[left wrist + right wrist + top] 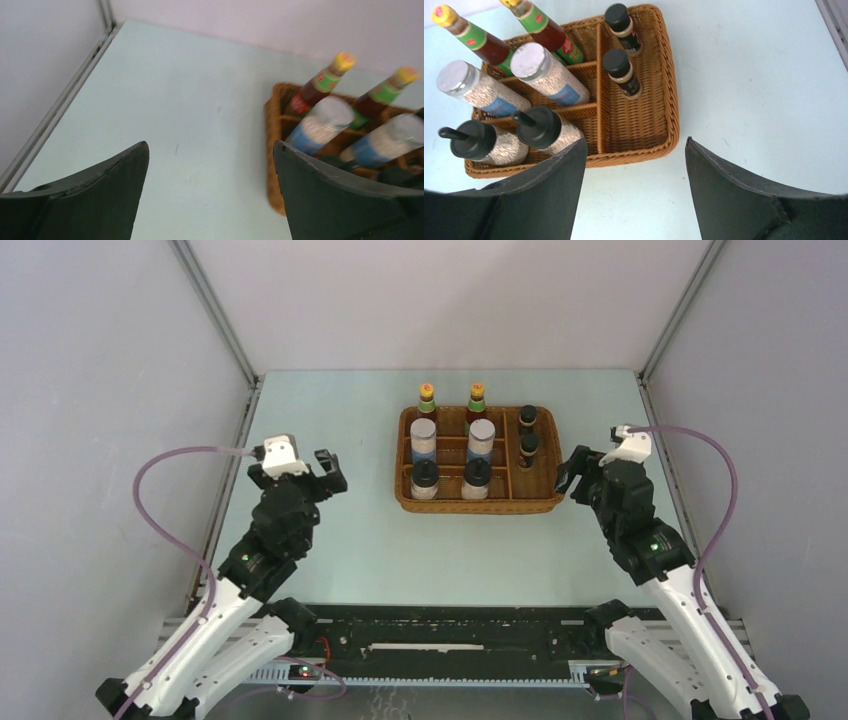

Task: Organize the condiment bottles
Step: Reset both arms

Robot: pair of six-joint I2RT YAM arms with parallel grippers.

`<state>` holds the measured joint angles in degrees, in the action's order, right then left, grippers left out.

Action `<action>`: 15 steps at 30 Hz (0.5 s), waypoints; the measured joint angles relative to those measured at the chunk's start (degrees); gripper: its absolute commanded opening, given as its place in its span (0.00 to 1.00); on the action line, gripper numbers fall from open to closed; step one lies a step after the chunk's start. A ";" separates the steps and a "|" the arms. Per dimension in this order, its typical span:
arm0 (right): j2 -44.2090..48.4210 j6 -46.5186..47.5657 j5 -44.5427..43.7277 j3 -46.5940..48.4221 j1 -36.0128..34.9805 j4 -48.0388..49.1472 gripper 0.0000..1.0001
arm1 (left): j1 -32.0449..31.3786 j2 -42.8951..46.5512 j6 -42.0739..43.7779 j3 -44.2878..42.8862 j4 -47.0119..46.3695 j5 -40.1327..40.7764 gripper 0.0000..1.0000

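Several condiment bottles stand in the wicker tray: two yellow-capped sauce bottles at the back, two silver-topped shakers in the middle, two black-capped white bottles in front, and two tiny dark bottles in the right compartment. My left gripper hovers open to the tray's left, nothing between its fingers. My right gripper stands open at the tray's right edge, also empty. The right wrist view shows the tray just ahead of that gripper.
The tray sits in the middle back of a pale green table. Grey walls with metal corner posts enclose the table on three sides. A black rail runs along the near edge between the arm bases.
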<state>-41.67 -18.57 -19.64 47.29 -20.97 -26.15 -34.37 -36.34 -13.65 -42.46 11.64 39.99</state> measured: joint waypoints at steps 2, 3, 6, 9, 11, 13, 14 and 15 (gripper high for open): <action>1.05 -0.17 -0.26 -1.22 0.00 -0.74 0.82 | 1.16 -0.17 -0.70 3.30 0.11 0.50 1.00; 1.64 -0.28 -0.44 -1.73 0.00 -1.29 0.82 | 1.46 -0.39 -0.96 4.39 0.11 0.68 1.00; 3.19 -0.74 -1.01 -2.69 0.00 -2.27 0.85 | 2.34 -1.29 -1.38 7.85 -0.24 1.53 1.00; 4.31 -1.36 -1.75 -3.15 0.00 -2.91 0.87 | 3.45 -0.90 -1.51 11.04 -1.75 1.84 1.00; 4.55 -1.97 -2.43 -3.39 0.00 -3.10 0.88 | 4.15 -0.24 -1.77 12.81 -3.17 1.84 1.00; 4.68 -2.95 -3.06 -3.43 0.00 -3.89 0.89 | 5.03 0.48 -2.05 13.97 -4.26 1.81 1.00; 4.74 -3.52 -3.39 -3.43 0.00 -4.28 0.89 | 5.44 0.90 -2.38 14.58 -4.96 1.81 1.00; 4.81 -4.02 -3.67 -3.45 -0.02 -4.66 0.89 | 5.84 1.25 -2.54 14.99 -5.40 1.79 1.00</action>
<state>-36.86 -22.59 -23.31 43.83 -20.99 -30.81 -28.53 -35.09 -16.19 -27.46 6.24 41.78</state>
